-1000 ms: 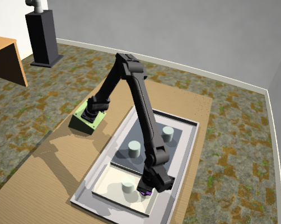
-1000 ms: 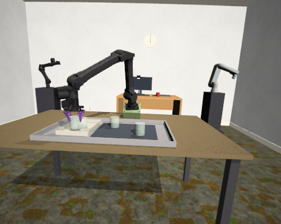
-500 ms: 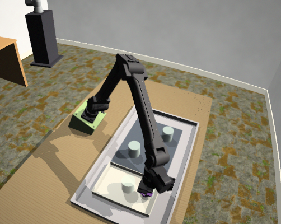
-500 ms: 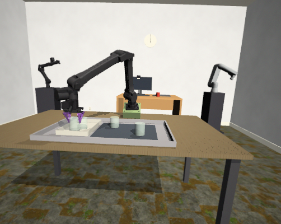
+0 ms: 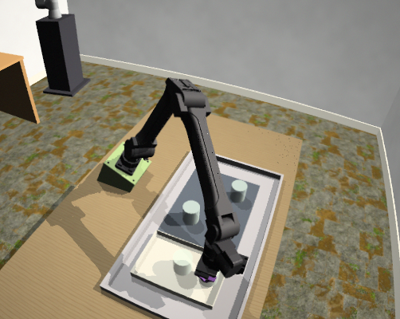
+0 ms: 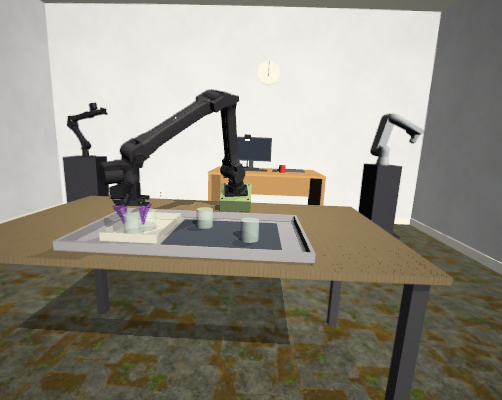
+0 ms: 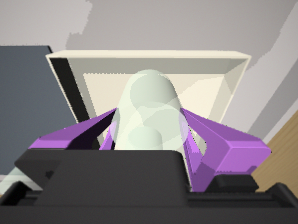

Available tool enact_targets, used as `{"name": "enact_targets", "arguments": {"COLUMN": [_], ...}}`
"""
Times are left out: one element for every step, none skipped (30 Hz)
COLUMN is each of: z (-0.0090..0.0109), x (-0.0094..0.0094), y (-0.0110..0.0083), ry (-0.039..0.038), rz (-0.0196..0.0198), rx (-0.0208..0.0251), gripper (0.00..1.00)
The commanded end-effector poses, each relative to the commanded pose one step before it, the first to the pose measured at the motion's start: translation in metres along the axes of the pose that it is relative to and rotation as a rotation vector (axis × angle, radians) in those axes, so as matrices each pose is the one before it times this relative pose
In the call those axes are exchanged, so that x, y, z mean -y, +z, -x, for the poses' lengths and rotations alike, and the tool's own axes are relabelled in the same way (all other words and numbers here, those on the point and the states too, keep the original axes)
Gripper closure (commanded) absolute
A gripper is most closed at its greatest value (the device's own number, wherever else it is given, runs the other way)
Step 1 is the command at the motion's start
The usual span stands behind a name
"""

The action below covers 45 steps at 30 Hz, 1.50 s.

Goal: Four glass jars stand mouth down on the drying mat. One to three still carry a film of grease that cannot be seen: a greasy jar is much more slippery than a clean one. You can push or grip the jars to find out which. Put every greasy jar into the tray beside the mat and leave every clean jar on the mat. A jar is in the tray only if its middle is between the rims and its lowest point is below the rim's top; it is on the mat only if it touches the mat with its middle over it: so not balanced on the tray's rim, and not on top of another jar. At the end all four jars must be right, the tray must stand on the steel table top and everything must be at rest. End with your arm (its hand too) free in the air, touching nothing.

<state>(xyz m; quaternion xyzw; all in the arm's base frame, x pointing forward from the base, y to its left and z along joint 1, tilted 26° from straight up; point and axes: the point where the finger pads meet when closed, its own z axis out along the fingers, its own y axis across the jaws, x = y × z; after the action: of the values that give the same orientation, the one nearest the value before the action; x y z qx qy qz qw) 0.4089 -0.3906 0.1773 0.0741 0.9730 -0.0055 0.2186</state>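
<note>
At the left of the exterior view the black arm reaches down over the shallow cream rectangular tray (image 6: pixel 116 235), which stands at the left end of the grey steel worktop (image 6: pixel 75 244). Its purple-fingered tool (image 6: pixel 132 212) points straight down into the tray with the fingers held fairly wide, clamped on either side of a pale green translucent glass jar (image 6: pixel 133 222) that is low between the tray's rims. Whether that jar touches the tray floor cannot be told. The wrist view shows the same grip from above: the held jar (image 7: pixel 148 107) fills the gap between the two purple fingers, with the tray's cream walls (image 7: pixel 150 56) behind it.

A second pale glass jar (image 5: pixel 182 262) stands inside the tray (image 5: pixel 147 255), just beside the tool (image 5: pixel 205 276) and apart from it in the top view; in the exterior view it lies right behind the held one and the two overlap.

To the right of the tray lies the dark grey flat drying mat (image 6: pixel 220 239). Two more pale glass jars stand on it, well apart: one (image 6: pixel 204 218) near the mat's far edge, the other (image 6: pixel 250 230) further right and nearer the front. In the top view these are the jar (image 5: pixel 190 211) left of the arm's forearm and the jar (image 5: pixel 239 191) right of it.
</note>
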Motion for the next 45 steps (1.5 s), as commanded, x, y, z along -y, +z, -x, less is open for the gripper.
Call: {"name": "enact_targets", "arguments": {"z": [0.00562, 0.00000, 0.00000, 0.00000, 0.00000, 0.00000, 0.00000, 0.00000, -0.00074, 0.00000, 0.00000, 0.00000, 0.00000, 0.00000, 0.00000, 0.00000, 0.00000, 0.00000, -0.00127, 0.00000, 0.00000, 0.00000, 0.00000, 0.00000, 0.00000, 0.00000, 0.00000, 0.00000, 0.00000, 0.00000, 0.00000, 0.00000, 0.00000, 0.00000, 0.00000, 0.00000, 0.00000, 0.00000, 0.00000, 0.00000, 0.00000, 0.00000, 0.00000, 0.00000, 0.00000], "x": [-0.00202, 0.00000, 0.00000, 0.00000, 0.00000, 0.00000, 0.00000, 0.00000, -0.00076, 0.00000, 0.00000, 0.00000, 0.00000, 0.00000, 0.00000, 0.00000, 0.00000, 0.00000, -0.00099, 0.00000, 0.00000, 0.00000, 0.00000, 0.00000, 0.00000, 0.00000, 0.00000, 0.00000, 0.00000, 0.00000, 0.00000, 0.00000, 0.00000, 0.00000, 0.00000, 0.00000, 0.00000, 0.00000, 0.00000, 0.00000, 0.00000, 0.00000, 0.00000, 0.00000, 0.00000], "y": [0.00295, 0.00000, 0.00000, 0.00000, 0.00000, 0.00000, 0.00000, 0.00000, 0.00202, 0.00000, 0.00000, 0.00000, 0.00000, 0.00000, 0.00000, 0.00000, 0.00000, 0.00000, 0.00165, 0.00000, 0.00000, 0.00000, 0.00000, 0.00000, 0.00000, 0.00000, 0.00000, 0.00000, 0.00000, 0.00000, 0.00000, 0.00000, 0.00000, 0.00000, 0.00000, 0.00000, 0.00000, 0.00000, 0.00000, 0.00000, -0.00389, -0.00389, -0.00389, -0.00389, -0.00389], "ry": [0.00055, 0.00000, 0.00000, 0.00000, 0.00000, 0.00000, 0.00000, 0.00000, 0.00000, 0.00000, 0.00000, 0.00000, 0.00000, 0.00000, 0.00000, 0.00000, 0.00000, 0.00000, -0.00001, 0.00000, 0.00000, 0.00000, 0.00000, 0.00000, 0.00000, 0.00000, 0.00000, 0.00000, 0.00000, 0.00000, 0.00000, 0.00000, 0.00000, 0.00000, 0.00000, 0.00000, 0.00000, 0.00000, 0.00000, 0.00000, 0.00000, 0.00000, 0.00000, 0.00000, 0.00000], "rz": [-0.00810, 0.00000, 0.00000, 0.00000, 0.00000, 0.00000, 0.00000, 0.00000, 0.00000, 0.00000, 0.00000, 0.00000, 0.00000, 0.00000, 0.00000, 0.00000, 0.00000, 0.00000, -0.00003, 0.00000, 0.00000, 0.00000, 0.00000, 0.00000, 0.00000, 0.00000, 0.00000, 0.00000, 0.00000, 0.00000, 0.00000, 0.00000, 0.00000, 0.00000, 0.00000, 0.00000, 0.00000, 0.00000, 0.00000, 0.00000, 0.00000, 0.00000, 0.00000, 0.00000, 0.00000], "rx": [0.00993, -0.00001, 0.00000, 0.00000, 0.00000, 0.00000, 0.00000, 0.00000, 0.00000, 0.00000, 0.00000, 0.00000, 0.00000, 0.00000, 0.00000, 0.00000, 0.00000, 0.00000, 0.00003, 0.00000, 0.00000, 0.00000, 0.00000, 0.00000, 0.00000, 0.00000, 0.00000, 0.00000, 0.00000, 0.00000, 0.00000, 0.00000, 0.00000, 0.00000, 0.00000, -0.00001, 0.00000, 0.00000, 0.00000, 0.00000, 0.00000, 0.00000, 0.00000, 0.00000, 0.00000], "gripper": [1.00, 1.00, 1.00, 1.00, 1.00, 1.00, 1.00, 1.00, 1.00, 1.00, 1.00, 1.00, 1.00, 1.00, 1.00, 1.00, 1.00, 1.00, 1.00, 1.00, 1.00, 1.00, 1.00, 1.00, 1.00, 1.00, 0.00, 0.00, 0.00, 0.00, 0.00, 0.00, 0.00, 0.00, 0.00, 0.00, 0.00, 0.00, 0.00, 0.00, 0.00, 0.00, 0.00, 0.00, 0.00]}}
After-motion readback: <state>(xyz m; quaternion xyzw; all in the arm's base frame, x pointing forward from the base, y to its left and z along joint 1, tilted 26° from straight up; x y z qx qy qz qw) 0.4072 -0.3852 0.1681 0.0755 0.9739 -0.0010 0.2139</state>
